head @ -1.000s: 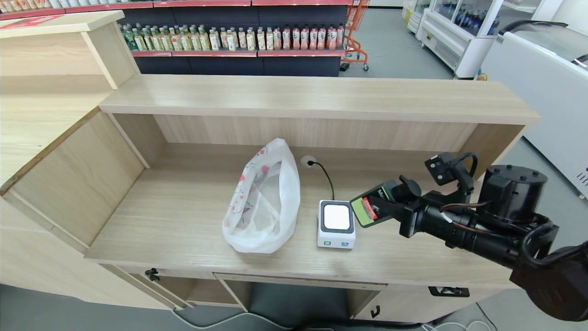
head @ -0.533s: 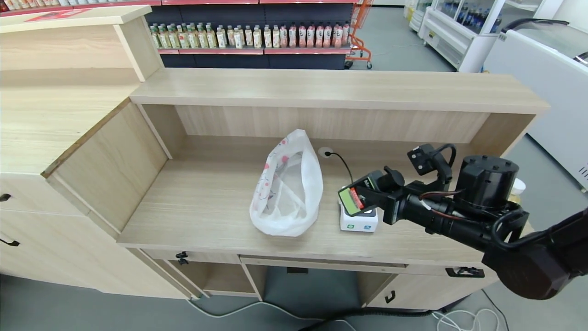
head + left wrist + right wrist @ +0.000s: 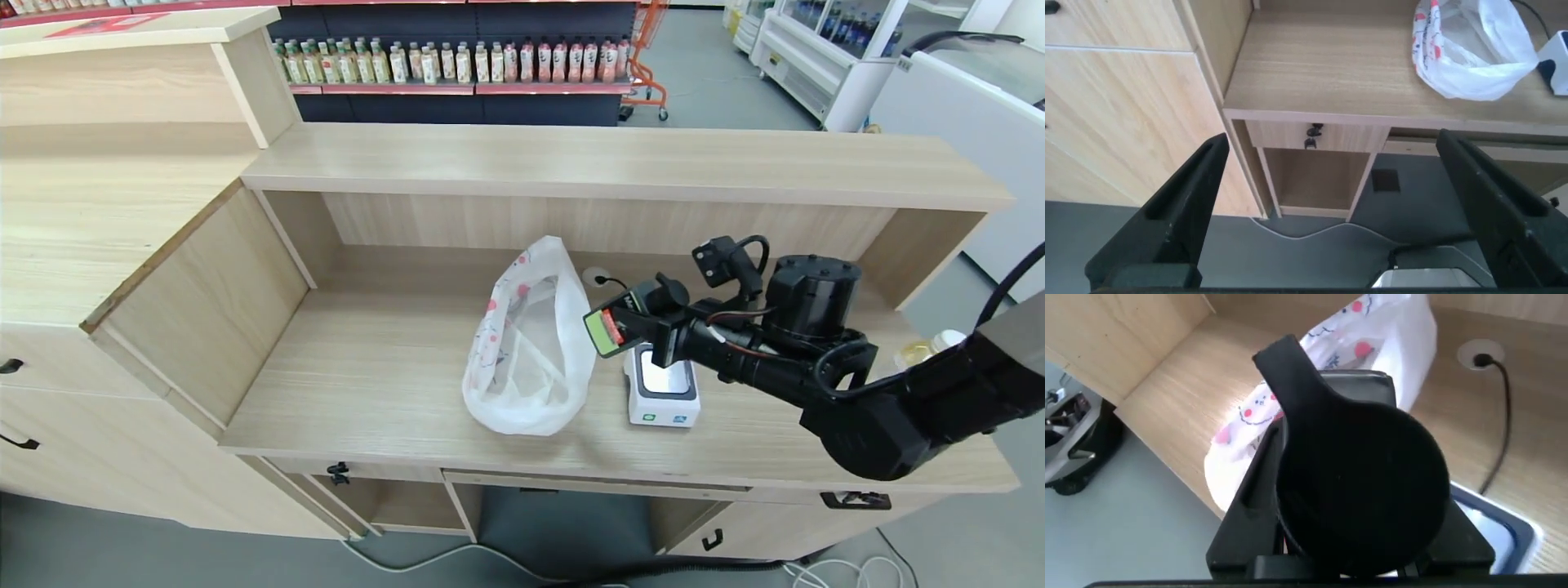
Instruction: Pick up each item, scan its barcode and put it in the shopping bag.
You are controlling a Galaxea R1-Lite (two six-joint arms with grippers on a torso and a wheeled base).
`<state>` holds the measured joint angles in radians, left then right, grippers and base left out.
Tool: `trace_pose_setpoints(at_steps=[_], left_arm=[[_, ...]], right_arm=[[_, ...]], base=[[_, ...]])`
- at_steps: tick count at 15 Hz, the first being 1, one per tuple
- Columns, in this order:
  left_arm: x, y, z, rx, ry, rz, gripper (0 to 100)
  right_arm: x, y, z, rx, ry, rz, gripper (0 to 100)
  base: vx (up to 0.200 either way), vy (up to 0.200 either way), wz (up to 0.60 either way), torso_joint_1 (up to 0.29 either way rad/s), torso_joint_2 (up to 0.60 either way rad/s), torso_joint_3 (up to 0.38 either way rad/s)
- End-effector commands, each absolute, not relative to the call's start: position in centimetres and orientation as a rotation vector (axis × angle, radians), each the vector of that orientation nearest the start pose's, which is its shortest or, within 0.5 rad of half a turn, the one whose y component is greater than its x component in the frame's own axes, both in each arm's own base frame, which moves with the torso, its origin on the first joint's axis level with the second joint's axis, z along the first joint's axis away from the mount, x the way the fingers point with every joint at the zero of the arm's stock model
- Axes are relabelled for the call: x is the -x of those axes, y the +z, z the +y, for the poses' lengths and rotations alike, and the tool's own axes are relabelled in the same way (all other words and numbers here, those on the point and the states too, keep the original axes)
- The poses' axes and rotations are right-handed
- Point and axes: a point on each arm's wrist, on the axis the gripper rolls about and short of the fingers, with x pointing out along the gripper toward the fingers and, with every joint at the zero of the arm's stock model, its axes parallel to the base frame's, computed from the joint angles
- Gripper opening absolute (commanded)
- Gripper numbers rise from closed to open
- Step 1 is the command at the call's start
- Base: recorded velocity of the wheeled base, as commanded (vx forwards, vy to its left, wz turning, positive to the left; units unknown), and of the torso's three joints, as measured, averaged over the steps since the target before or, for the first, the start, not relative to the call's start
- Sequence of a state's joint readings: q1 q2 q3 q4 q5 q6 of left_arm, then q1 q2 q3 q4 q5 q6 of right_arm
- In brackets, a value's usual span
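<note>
Carrying the scanned item to the bag.

Head view: your right gripper (image 3: 627, 325) pinches a small green packet (image 3: 602, 333) with a red label. It holds the packet in the air between the barcode scanner (image 3: 663, 390) and the open mouth of the white shopping bag (image 3: 531, 343). The bag stands on the wooden counter (image 3: 367, 384) just left of the scanner. The right arm reaches in from the near right, with its forearm low over the scanner and its wrist pointing left. You should probably lift the packet over the bag's right rim and centre it above the opening. Release it only once it hangs inside, because the thin film may fold.

Left wrist view: your left gripper (image 3: 1331, 212) hangs higher than the counter, by its near edge, jaws spread wide and empty.

Right wrist view: the bag (image 3: 1404, 327) lies beyond the gripper, and the scanner (image 3: 1503, 527) sits under the wrist.
</note>
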<state>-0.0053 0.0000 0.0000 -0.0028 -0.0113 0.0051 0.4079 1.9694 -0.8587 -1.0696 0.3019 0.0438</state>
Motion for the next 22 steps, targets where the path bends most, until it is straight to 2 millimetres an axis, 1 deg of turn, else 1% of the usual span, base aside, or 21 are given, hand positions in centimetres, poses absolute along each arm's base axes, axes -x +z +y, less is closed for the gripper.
trace_pose_setpoints(at_steps=[1, 2, 4, 7, 8, 11, 14, 16, 18, 22], left_arm=[[2.3, 7.6, 0.0, -0.005, -0.014, -0.002, 100], [2.3, 7.6, 0.0, -0.005, -0.015, -0.002, 100], [2.3, 7.6, 0.0, -0.005, -0.015, -0.002, 100], [2.3, 7.6, 0.0, 0.000, -0.015, -0.002, 100], [2.3, 7.6, 0.0, 0.000, -0.015, -0.002, 100], [2.3, 7.6, 0.0, 0.000, -0.014, -0.002, 100], [2.3, 7.6, 0.0, 0.000, -0.015, -0.002, 100], [2.3, 7.6, 0.0, 0.000, -0.015, -0.002, 100], [2.3, 7.6, 0.0, 0.000, -0.015, -0.002, 100], [2.3, 7.6, 0.0, 0.000, -0.015, -0.002, 100]], right_arm=[[-34.0, 14.0, 16.1, -0.039, 0.726, 0.068, 0], [-34.1, 13.7, 16.4, -0.042, 0.732, 0.075, 0], [-33.9, 12.4, 17.0, -0.041, 0.750, 0.115, 0], [-34.9, 10.5, 17.2, -0.040, 0.740, 0.146, 0], [-35.0, 10.2, 17.2, -0.038, 0.739, 0.153, 0], [-36.2, 8.6, 17.2, -0.033, 0.724, 0.163, 0], [-36.7, 8.2, 17.3, -0.023, 0.724, 0.143, 0], [-36.9, 7.2, 17.4, -0.018, 0.722, 0.152, 0], [-37.3, 5.6, 17.3, -0.017, 0.716, 0.149, 0], [-37.6, 4.6, 17.4, -0.017, 0.715, 0.149, 0]], base=[[0.000, 0.200, 0.00, 0.012, 0.02, -0.007], [0.000, 0.000, 0.00, 0.000, 0.00, 0.000], [0.000, 0.000, 0.00, 0.000, 0.00, 0.000], [0.000, 0.000, 0.00, 0.000, 0.00, 0.000], [0.000, 0.000, 0.00, 0.000, 0.00, 0.000], [0.000, 0.000, 0.00, 0.000, 0.00, 0.000], [0.000, 0.000, 0.00, 0.000, 0.00, 0.000], [0.000, 0.000, 0.00, 0.000, 0.00, 0.000], [0.000, 0.000, 0.00, 0.000, 0.00, 0.000], [0.000, 0.000, 0.00, 0.000, 0.00, 0.000]])
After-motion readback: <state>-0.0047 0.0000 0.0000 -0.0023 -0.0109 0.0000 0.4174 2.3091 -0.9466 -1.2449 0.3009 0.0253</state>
